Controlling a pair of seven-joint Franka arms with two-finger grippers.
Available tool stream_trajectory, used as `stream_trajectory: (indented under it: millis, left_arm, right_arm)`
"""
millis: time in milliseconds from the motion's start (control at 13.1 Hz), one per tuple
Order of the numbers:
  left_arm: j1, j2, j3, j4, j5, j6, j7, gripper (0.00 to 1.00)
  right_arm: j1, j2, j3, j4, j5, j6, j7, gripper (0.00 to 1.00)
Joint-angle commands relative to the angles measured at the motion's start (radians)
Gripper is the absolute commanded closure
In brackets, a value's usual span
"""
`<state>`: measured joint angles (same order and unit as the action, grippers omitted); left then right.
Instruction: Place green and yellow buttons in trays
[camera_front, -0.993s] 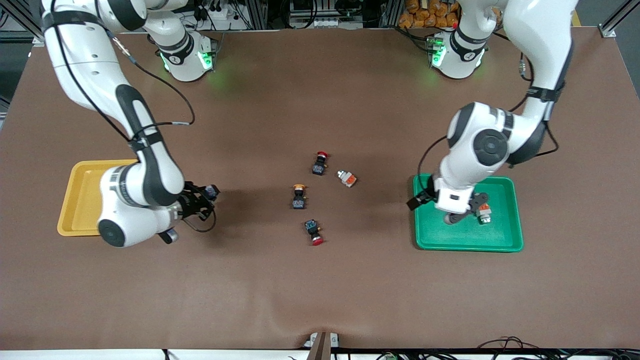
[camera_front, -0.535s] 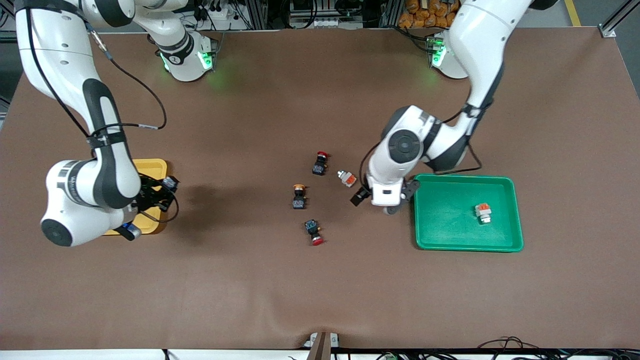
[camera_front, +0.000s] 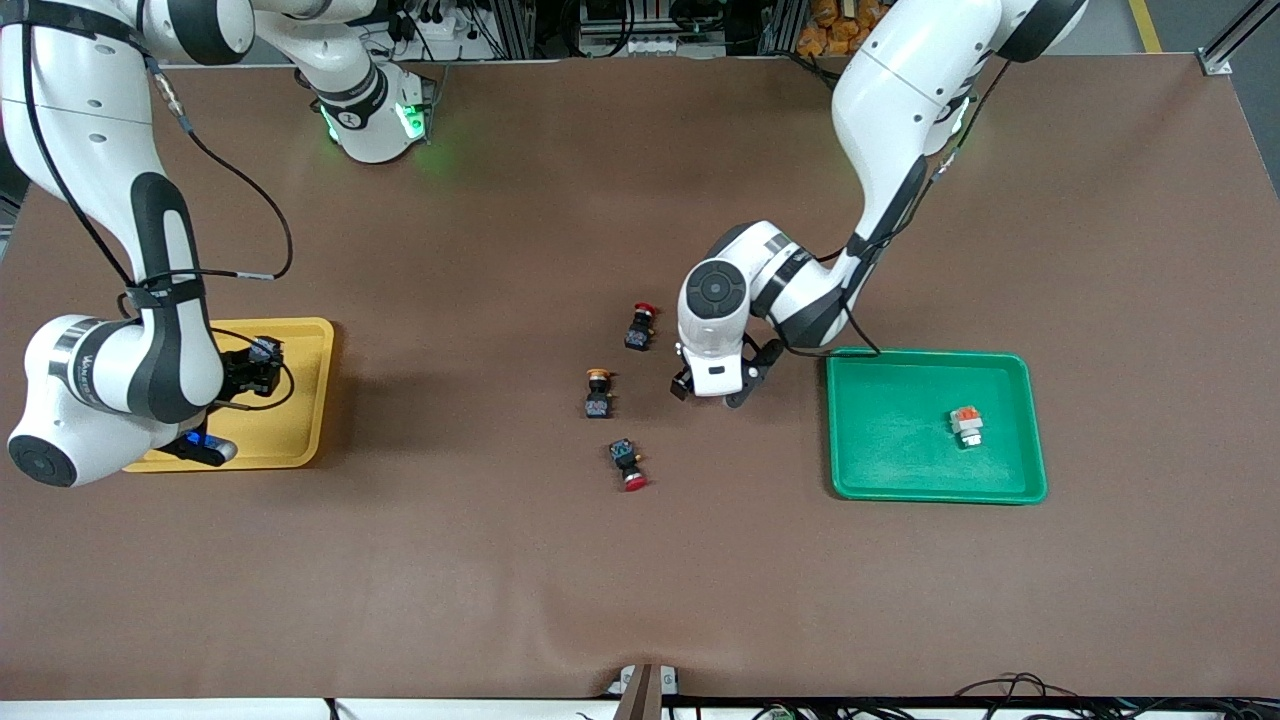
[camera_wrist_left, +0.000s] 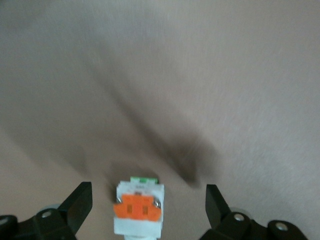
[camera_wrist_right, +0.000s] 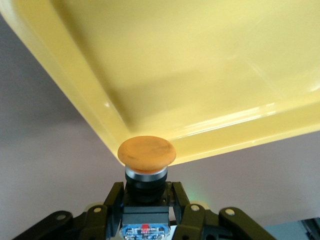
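Front view: right gripper (camera_front: 255, 365) hovering over yellow tray (camera_front: 300, 440), clamping held button (camera_front: 262, 352). Left gripper (camera_front: 715, 385) hanging over mid-table just beside green tray (camera_front: 900, 485), toward the right arm's end of it; target under it not showing here. Tray switch (camera_front: 966, 425) lying in green tray. Loose button (camera_front: 598, 392) sitting on the brown table (camera_front: 640, 580) between two red buttons (camera_front: 641, 325), untouched.

Left wrist view: left gripper (camera_wrist_left: 147, 200) spread wide, straddling table switch (camera_wrist_left: 139, 212), fingers (camera_wrist_left: 75, 207) not touching it. Looking light, rigid, boxy white plastic with orange block and two screws on top; flat white sides likely the best grip faces. Small, so probably tipping or skidding on the matte cloth if pinched off-centre.

Right wrist view: right gripper (camera_wrist_right: 145, 200) pinching the held button's black body below its metal collar. Smooth domed orange cap overhanging the glossy, round-cornered tray rim; hard plastic, likely bouncing or rolling on release.
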<state>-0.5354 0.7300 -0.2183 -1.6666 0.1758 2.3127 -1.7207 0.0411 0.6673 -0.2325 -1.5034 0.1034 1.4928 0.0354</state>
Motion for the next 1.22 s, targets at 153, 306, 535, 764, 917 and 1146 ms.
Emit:
stream_trajectory:
  millis: [153,306,535,764,917,1146]
  left_arm:
    - [-0.047,0.025,0.010,0.013,0.036,0.025,-0.076,0.10]
    - [-0.041,0.022,0.010,0.016,0.036,0.027,-0.062,0.68]
    - [-0.031,0.011,0.011,0.022,0.036,0.027,-0.039,1.00]
    - [0.017,-0.038,0.011,0.021,0.036,0.014,0.033,1.00]
    - [0.075,-0.093,0.008,0.018,0.036,-0.039,0.105,1.00]
    - [0.193,-0.135,0.007,0.001,0.036,-0.081,0.281,1.00]
  right_arm:
    - [-0.139,0.031,0.010,-0.003,-0.096,0.064,-0.266,1.00]
    - [-0.138,0.041,0.010,-0.003,-0.100,0.078,-0.304,1.00]
    - [-0.139,0.100,0.010,-0.014,-0.094,0.157,-0.645,1.00]
    - [-0.171,0.126,0.012,-0.014,-0.093,0.196,-0.725,0.92]
    - [-0.188,0.141,0.012,-0.011,-0.090,0.207,-0.796,0.91]
    - [-0.172,0.138,0.012,-0.008,-0.088,0.186,-0.770,0.00]
